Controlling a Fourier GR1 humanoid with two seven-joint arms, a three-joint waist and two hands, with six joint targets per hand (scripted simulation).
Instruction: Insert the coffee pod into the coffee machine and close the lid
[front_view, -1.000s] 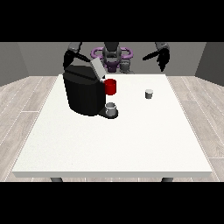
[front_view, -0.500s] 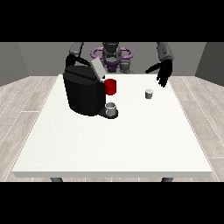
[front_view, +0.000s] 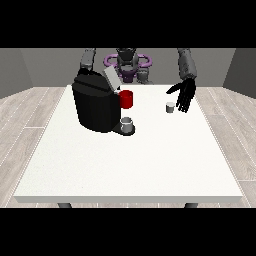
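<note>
The black hand at the view's right (front_view: 185, 95) hangs from a grey arm that comes down from the robot's shoulder. Its fingers are straight and spread, and they point down at the big white surface (front_view: 130, 160). The hand holds nothing. It is just beside the small grey round coffee pod (front_view: 170, 107), on the side nearer the edge of the surface, and I cannot tell if a fingertip touches it.

The coffee pod stands upright on the surface, well apart from the big black boxy coffee machine (front_view: 95, 105). It looks like a tiny cup with a pale top.

The coffee machine sits on the far side of the surface at the view's left. Its grey flat lid (front_view: 111, 78) is tilted up, so the top is open. A red round part (front_view: 126, 99) sticks out at the front of the machine. Under it a small grey cup (front_view: 127, 123) stands on the machine's dark base.

The other arm at the view's left (front_view: 88, 60) goes down behind the coffee machine. Its hand is hidden there, so I cannot tell how its fingers lie
</note>
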